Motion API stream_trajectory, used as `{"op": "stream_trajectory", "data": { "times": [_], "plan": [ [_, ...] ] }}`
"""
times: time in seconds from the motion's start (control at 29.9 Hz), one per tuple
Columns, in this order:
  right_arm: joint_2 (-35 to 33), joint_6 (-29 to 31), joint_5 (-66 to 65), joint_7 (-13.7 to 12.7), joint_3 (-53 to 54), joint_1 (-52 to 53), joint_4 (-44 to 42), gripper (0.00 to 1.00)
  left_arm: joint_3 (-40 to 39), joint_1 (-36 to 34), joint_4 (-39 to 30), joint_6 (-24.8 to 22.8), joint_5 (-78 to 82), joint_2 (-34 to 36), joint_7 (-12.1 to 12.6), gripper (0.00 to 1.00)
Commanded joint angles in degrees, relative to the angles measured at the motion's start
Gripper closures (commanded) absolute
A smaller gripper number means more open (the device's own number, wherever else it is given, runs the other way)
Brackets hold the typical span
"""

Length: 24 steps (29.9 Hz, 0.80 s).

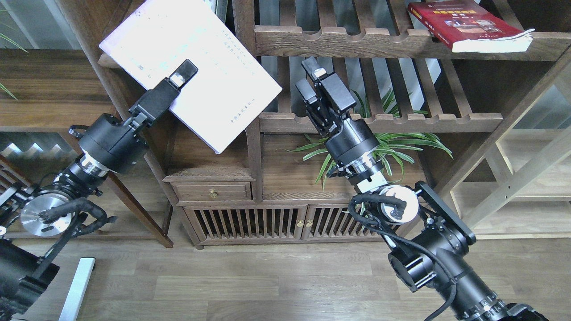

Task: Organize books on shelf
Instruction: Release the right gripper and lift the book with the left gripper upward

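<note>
The white book [209, 67] bore faint lines of small print, too small to read. The red book [464, 22] carried a yellow title, likewise illegible.

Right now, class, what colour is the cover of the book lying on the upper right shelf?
Red, with a photo on it; the head view shows it.

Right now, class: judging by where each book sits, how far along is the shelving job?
Done: nothing looks finished. In hand: the left tool grips the white book, tilted, over the solid shelf's front edge; the right tool hangs free beside it, touching no book. Left: settle the white book, then deal with the red book lying flat on the slatted shelf. No brown book is visible.
</note>
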Motion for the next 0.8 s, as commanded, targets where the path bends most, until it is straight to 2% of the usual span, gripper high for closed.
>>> {"op": "stream_trajectory", "data": {
  "times": [0.0, 0.23, 0.33, 0.57, 0.77],
  "plan": [
    [0.0, -2.3, 0.0, 0.0, 1.1, 0.1, 0.0, 0.18, -2.3, -0.8, -0.4, 0.0, 3.6, 1.6, 0.0, 0.99],
    [0.0, -4.5, 0.0, 0.0, 1.2, 3.5, 0.0, 0.18, -7.4, -3.7, -0.4, 0.0, 10.4, 5.2, 0.2, 0.99],
    [0.0, -6.3, 0.0, 0.0, 1.2, 4.9, -0.2, 0.18, -8.9, -3.8, -0.5, 0.0, 11.6, 7.1, 1.1, 0.99],
    [0.0, -7.5, 0.0, 0.1, 1.2, 5.2, -2.6, 0.17, -12.9, -4.6, -2.4, 0.0, 16.6, 8.1, 1.5, 0.99],
    [0.0, -7.5, 0.0, 0.3, 1.2, 5.3, -2.9, 0.17, -17.4, -5.0, -2.4, 0.0, 17.9, 8.9, 6.6, 0.99]
  ]
}}
